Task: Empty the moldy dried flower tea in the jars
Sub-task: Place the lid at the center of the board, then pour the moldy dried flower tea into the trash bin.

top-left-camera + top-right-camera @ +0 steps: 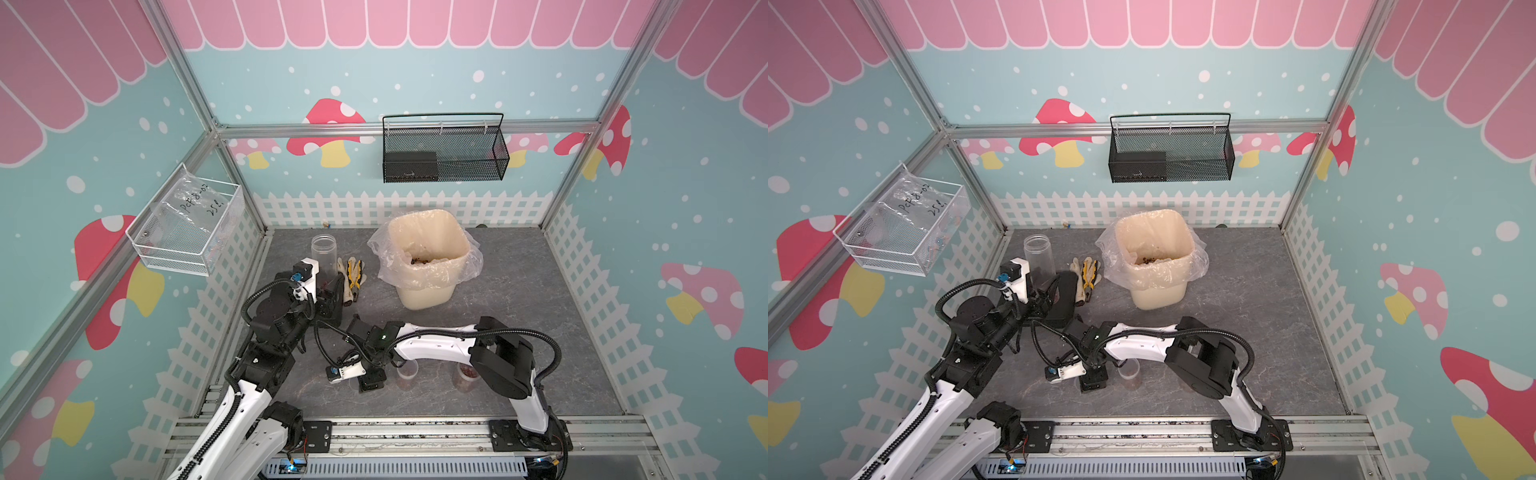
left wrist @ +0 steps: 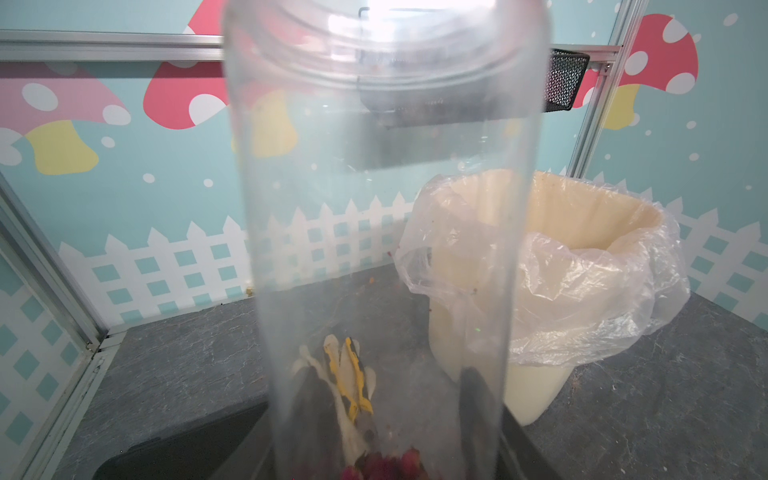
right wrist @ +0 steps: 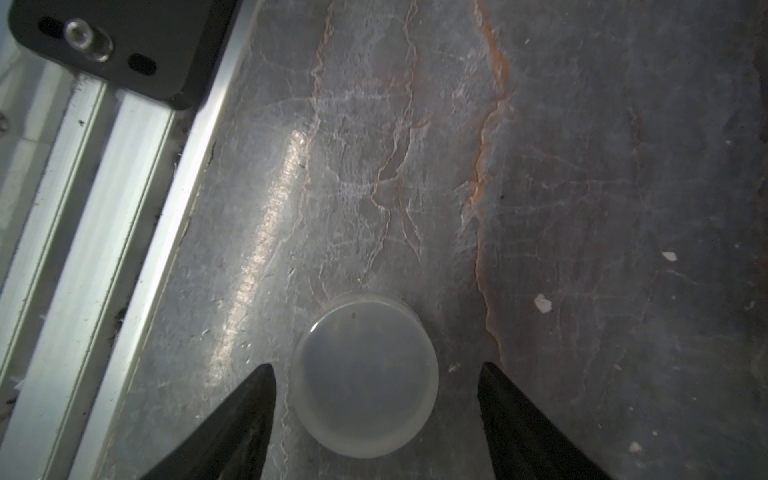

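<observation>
My left gripper [image 1: 330, 293] [image 2: 386, 432] is shut on the lower part of a tall clear jar [image 1: 323, 253] [image 2: 382, 208]. The jar stands upright with its mouth uncovered, and a few reddish dried flower tea buds [image 2: 388, 463] lie at its bottom. My right gripper [image 3: 376, 368] [image 1: 372, 380] hangs open just over the table near the front rail. A round translucent lid [image 3: 365, 382] lies flat between its fingertips [image 3: 257, 386] and touches neither. Two shorter jars [image 1: 407, 372] [image 1: 467, 376] stand beside the right arm; the right-hand one holds reddish tea.
A cream bin [image 1: 459, 232] [image 1: 1183, 232] [image 2: 615, 208] with a clear bag liner stands mid-table, with some tea [image 1: 419, 261] inside. Work gloves with yellow pliers [image 1: 351, 278] [image 1: 1087, 274] lie between the tall jar and the bin. Wire baskets hang on the back and left walls.
</observation>
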You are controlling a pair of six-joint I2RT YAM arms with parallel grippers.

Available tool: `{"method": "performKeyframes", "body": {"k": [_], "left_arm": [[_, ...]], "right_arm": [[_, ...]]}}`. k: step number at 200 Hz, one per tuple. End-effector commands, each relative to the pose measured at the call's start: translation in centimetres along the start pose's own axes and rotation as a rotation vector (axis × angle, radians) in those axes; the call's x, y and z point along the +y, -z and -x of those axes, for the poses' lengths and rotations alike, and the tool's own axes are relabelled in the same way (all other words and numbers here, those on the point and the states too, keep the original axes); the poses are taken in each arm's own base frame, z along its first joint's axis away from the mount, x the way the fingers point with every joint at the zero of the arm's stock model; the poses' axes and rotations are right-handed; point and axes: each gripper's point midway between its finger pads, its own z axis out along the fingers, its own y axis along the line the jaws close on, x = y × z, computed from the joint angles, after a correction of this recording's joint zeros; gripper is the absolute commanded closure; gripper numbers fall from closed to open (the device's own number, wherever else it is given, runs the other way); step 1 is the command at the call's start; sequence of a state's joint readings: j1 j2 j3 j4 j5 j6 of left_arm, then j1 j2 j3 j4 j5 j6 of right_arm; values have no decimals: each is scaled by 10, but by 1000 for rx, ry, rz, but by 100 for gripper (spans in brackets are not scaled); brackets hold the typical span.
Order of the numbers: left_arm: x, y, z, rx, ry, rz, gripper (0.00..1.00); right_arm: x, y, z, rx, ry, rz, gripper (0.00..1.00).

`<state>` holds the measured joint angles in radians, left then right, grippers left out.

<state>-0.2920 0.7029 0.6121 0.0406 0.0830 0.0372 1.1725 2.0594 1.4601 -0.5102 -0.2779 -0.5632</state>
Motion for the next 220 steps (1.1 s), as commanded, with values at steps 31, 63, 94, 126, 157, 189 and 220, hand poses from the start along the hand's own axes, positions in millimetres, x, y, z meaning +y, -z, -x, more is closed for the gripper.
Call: {"method": "performKeyframes", "body": {"k": [31, 63, 94, 126, 157, 189, 220], "left_arm": [[-1, 6, 21, -48, -4, -8, 83], [-1, 8, 30, -68, -6, -9, 83], [-1, 14, 44, -97, -12, -7, 83], [-3, 16, 54, -115, -14, -17, 84], [-5, 16, 56, -113, -17, -29, 84], [-10, 11, 55, -97, -25, -61, 84], [-17, 1, 52, -64, -26, -102, 83]], "right_arm": [[-6, 43, 28, -73, 79, -78, 21], [-13, 73, 41, -136, 93, -145, 21], [-20, 96, 47, -183, 84, -200, 21], [-30, 123, 41, -231, 36, -261, 21], [-35, 161, 35, -295, -14, -345, 21], [-34, 213, 39, -388, -51, -476, 20], [-32, 261, 37, -475, -98, -630, 16]]}}
